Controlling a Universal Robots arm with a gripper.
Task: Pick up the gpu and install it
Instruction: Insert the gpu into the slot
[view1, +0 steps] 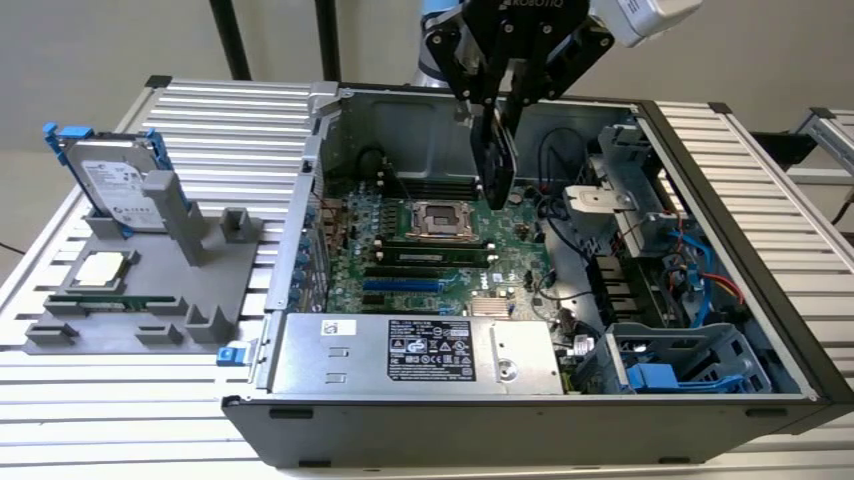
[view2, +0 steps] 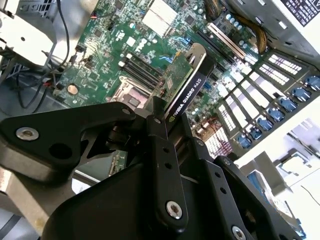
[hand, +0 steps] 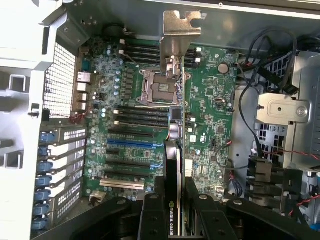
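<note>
My gripper (view1: 505, 100) is shut on the gpu (view1: 497, 160), a thin card with a dark face that hangs edge-down over the open computer case (view1: 534, 420). The card is held above the green motherboard (view1: 461, 275), near the CPU socket (view1: 438, 220) and apart from the board. In the second wrist view the gpu (view2: 185, 87) sticks out from between the black fingers (view2: 159, 150). The first wrist view has the gpu (hand: 176, 165) edge-on, with its silver bracket (hand: 181, 27) at the far end, over the memory slots.
A grey fixture (view1: 147, 300) at the exterior view's left holds a hard drive with a blue frame (view1: 114, 185), a CPU (view1: 100, 270) and a RAM stick (view1: 114, 300). Inside the case are the power supply (view1: 414, 350), cables (view1: 574, 250) and a drive cage (view1: 681, 365).
</note>
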